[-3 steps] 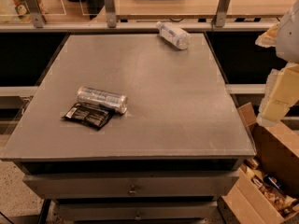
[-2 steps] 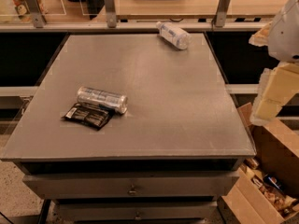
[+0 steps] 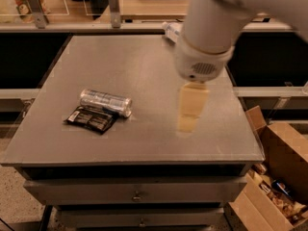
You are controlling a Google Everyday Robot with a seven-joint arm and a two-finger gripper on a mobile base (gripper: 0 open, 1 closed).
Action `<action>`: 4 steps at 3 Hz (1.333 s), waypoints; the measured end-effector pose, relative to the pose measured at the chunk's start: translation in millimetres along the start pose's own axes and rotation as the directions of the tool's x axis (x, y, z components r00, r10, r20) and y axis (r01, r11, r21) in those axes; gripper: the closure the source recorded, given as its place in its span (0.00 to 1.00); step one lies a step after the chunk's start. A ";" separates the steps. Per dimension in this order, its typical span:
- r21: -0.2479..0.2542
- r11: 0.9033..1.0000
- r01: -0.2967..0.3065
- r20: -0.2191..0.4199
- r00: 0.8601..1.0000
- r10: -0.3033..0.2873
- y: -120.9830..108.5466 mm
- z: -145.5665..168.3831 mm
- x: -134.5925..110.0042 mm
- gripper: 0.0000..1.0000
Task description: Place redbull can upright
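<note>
I am hovering the gripper (image 3: 191,114), spread or closed I cannot tell, over the right of the grey table (image 3: 144,66), well apart from the redbull can (image 3: 105,102) lying sideways touching the black snack packet (image 3: 90,120), needing a grasp across its middle.

I count one redbull can (image 3: 105,101), one black snack packet (image 3: 91,119) and one water bottle (image 3: 172,30) on the single table (image 3: 134,66). One gripper (image 3: 188,125) hangs over the table's right half.

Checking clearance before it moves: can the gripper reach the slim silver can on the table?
Probably yes: the gripper hangs right of the slim silver can, bare grey table between them; a flat black packet lies beside it.
</note>
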State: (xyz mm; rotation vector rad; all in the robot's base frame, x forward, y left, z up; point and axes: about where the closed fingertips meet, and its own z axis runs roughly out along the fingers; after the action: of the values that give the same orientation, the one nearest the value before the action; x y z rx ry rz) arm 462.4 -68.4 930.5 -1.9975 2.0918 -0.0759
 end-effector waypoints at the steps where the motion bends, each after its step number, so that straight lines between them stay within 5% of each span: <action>1: -0.049 0.995 0.092 -0.013 0.996 -0.093 4.5 38.2 -84.3 0.00; 4: -0.064 0.996 0.063 -0.002 0.998 -0.064 -20.2 50.5 -106.0 0.00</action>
State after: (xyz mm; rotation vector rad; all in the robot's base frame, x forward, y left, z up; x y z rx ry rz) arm 496.2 42.0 900.9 -2.1024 2.0580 -0.0246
